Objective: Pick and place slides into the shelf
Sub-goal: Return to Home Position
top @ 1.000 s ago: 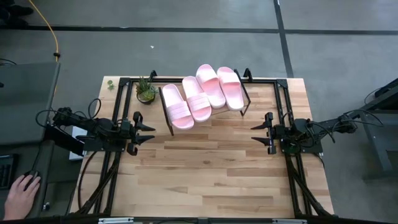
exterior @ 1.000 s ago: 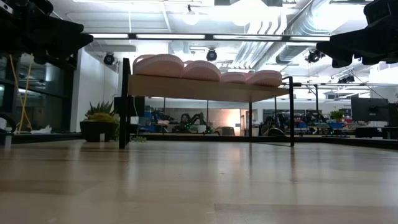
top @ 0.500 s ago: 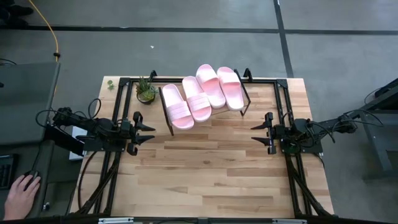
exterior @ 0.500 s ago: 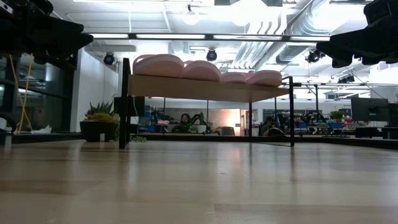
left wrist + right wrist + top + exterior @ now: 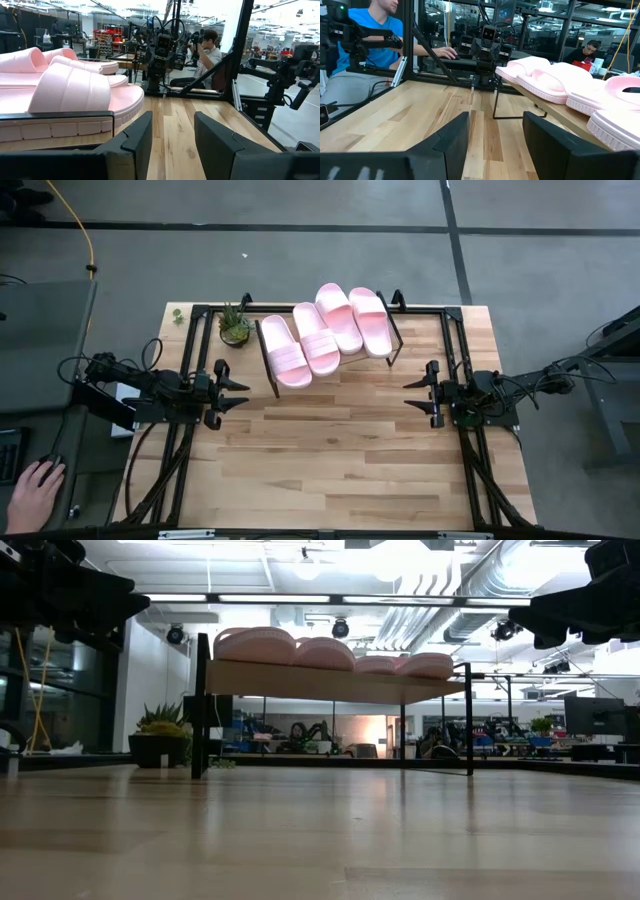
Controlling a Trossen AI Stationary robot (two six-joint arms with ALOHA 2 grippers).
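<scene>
Far left, off the table (image 5: 340,460), a person's hand (image 5: 30,488) rests near the picture's lower corner. The left gripper (image 5: 240,394) sits just inside the table's left edge, pointing inward, its jaws spread apart with nothing between them. A small potted plant (image 5: 235,326) stands behind it at the back-left corner, just beside the shelf's left end.

The shelf (image 5: 330,683) stands along the back edge, raised on thin black legs, so the low view looks through under its board. All four pink slides (image 5: 318,338) lie on it side by side, touching or nearly so, the two on the right set farther back than the two on the left. The front toe of the leftmost slide reaches the shelf's front rail.

In front of the shelf the tabletop is bare wood from one arm to the other and down to the near edge; this is the widest free room. The right gripper (image 5: 410,395) sits just inside the right edge, facing the left one across that gap, its jaws likewise parted and empty.

Against the pictures from half a second and one second ago, nothing differs: both arms, the slides, the plant and the hand hold the same places.
</scene>
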